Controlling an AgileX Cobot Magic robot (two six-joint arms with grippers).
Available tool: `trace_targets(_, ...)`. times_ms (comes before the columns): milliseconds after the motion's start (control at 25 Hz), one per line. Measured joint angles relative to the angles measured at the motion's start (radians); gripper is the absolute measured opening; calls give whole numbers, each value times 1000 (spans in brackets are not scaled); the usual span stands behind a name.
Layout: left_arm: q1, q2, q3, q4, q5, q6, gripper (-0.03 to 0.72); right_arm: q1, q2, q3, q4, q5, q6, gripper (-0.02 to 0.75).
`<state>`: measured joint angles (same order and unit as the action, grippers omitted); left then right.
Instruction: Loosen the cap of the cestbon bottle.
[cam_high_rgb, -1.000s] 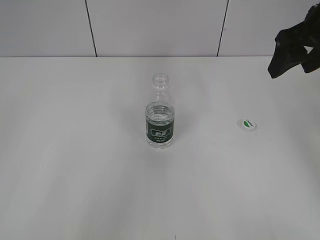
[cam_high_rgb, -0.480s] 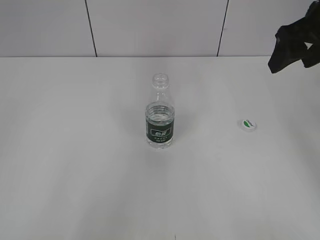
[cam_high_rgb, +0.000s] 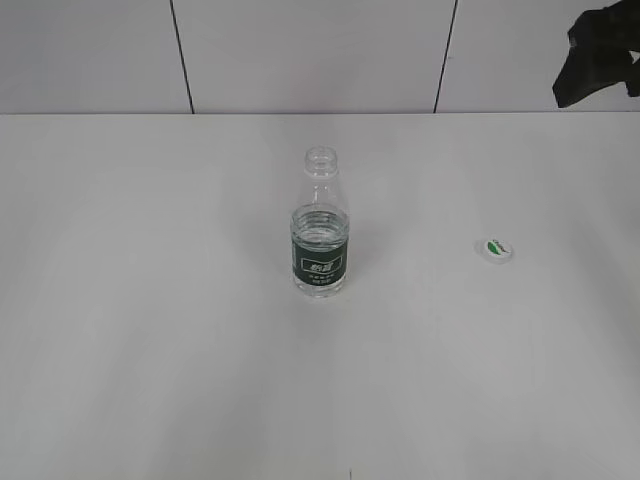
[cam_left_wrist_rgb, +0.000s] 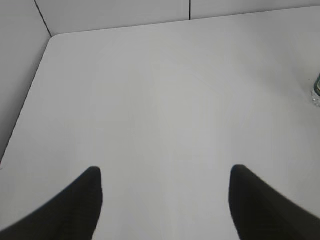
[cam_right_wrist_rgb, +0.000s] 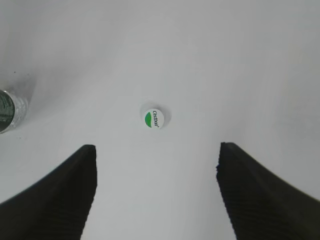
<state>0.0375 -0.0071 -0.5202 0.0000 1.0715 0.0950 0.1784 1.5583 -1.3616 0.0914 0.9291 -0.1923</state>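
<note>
Open bottle (cam_high_rgb: 319, 240) upright; cap (cam_high_rgb: 495, 249) apparently top-up, apart.

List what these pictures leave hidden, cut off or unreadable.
- Left gripper: absent from the exterior view; the left wrist view's bottom edge crops it to two fingertips.
- Right gripper: the exterior view's top right corner cuts it off.
- Cestbon bottle: label text too small in the exterior view; both wrist views crop it.
- Cap: underside faces the table.
</note>
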Motion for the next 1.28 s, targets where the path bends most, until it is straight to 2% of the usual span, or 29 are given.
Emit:
trace_targets(160,0,0,0,0,0,0,477,-26,26,0,-27,-22,46,601)
trace_targets(480,0,0,0,0,0,0,477,-192,69,0,-55,8,67,598)
trace_targets(600,0,0,0,0,0,0,477,-229,69,0,-62,13,76,597)
trace_targets(920,0,0,0,0,0,0,463,-233,8,5,-65,26,78,596)
trace_targets(1280,0,0,0,6,0,0,461,-233,-323,114,-70,-37,53,590)
